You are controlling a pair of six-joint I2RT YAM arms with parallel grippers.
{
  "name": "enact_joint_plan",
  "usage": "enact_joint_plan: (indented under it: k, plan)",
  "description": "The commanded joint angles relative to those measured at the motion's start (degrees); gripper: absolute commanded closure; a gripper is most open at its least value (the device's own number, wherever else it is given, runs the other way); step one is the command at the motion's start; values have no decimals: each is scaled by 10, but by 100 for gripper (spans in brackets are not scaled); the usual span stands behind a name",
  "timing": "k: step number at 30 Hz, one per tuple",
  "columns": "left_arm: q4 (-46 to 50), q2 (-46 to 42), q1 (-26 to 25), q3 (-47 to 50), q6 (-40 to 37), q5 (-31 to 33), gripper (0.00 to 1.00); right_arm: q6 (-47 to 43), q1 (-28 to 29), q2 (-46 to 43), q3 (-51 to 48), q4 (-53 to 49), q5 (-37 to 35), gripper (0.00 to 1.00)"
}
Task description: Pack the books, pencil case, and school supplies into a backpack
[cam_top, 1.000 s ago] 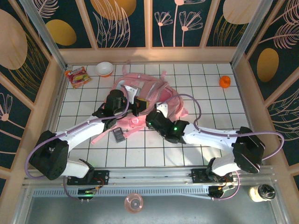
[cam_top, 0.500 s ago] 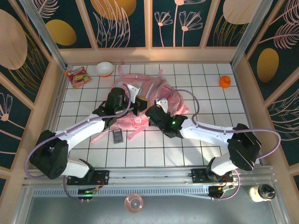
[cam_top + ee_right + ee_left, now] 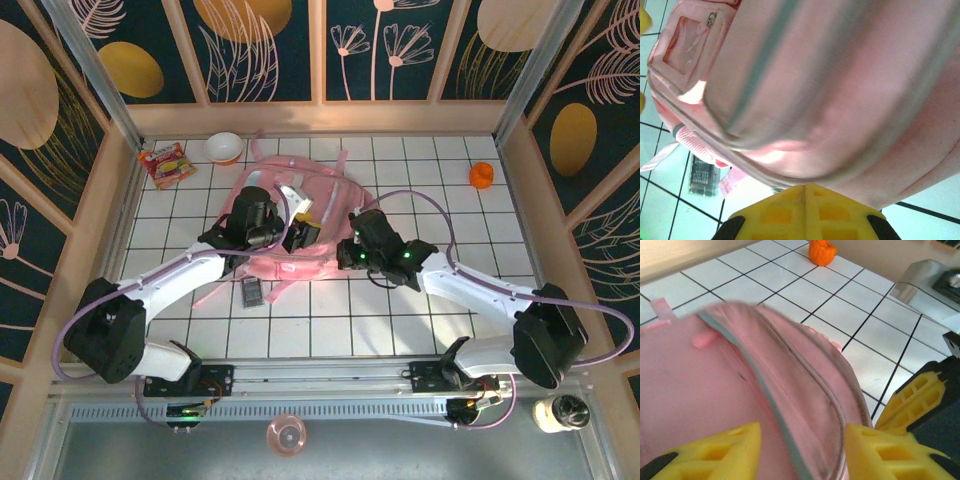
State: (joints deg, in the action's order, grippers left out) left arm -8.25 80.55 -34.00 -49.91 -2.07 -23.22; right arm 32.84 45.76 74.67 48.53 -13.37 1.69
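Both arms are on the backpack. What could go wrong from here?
1. The left gripper stands open astride a fold of the backpack, so nothing grips there and the fold may slump.
2. The right gripper is shut at the backpack's edge. If it pinches fabric at all, the thin hold could slip.
3. The calculator lies right beside the backpack's near edge, so dragging the backpack may sweep it away.

Large soft pink backpack (image 3: 325, 190) lying crumpled, small dark grey calculator (image 3: 252, 292) flat just beside its near edge
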Motion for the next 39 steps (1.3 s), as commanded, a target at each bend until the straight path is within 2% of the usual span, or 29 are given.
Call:
enact_joint_plan:
  k: [1,6,9,11,15,19,21,23,25,27,28,33,39]
  plan:
    - [11,-41,5,25,-129,-11,45,-14,-7,-14,-9,30,43,100]
    - [38,-87,5,107,-331,12,29,2,-15,-32,-23,39,32,97]
    - [39,-89,3,144,-428,16,24,14,-24,-46,-38,62,46,89]
    - [17,-78,3,157,-456,18,24,24,-29,-55,-50,79,54,83]
    - [-67,-40,2,171,-458,38,24,41,-37,-69,-74,102,63,70]
    - [-114,2,-1,167,-459,53,25,52,-38,-81,-89,105,60,67]
    - [-124,26,-2,161,-455,74,29,55,-37,-87,-95,106,60,66]
    - [-130,39,-1,158,-451,88,42,57,-38,-93,-99,105,58,65]
    - [-128,34,-1,157,-439,86,63,58,-38,-99,-104,103,56,65]
    - [-120,14,-1,154,-409,73,95,58,-38,-103,-107,95,53,65]
    - [-123,2,-1,154,-388,67,100,57,-38,-103,-107,90,52,65]
    - [-119,-42,-2,143,-301,24,100,44,-16,-82,-83,52,28,64]
    - [-106,-46,-1,130,-270,13,100,24,40,-10,-3,-2,-48,62]
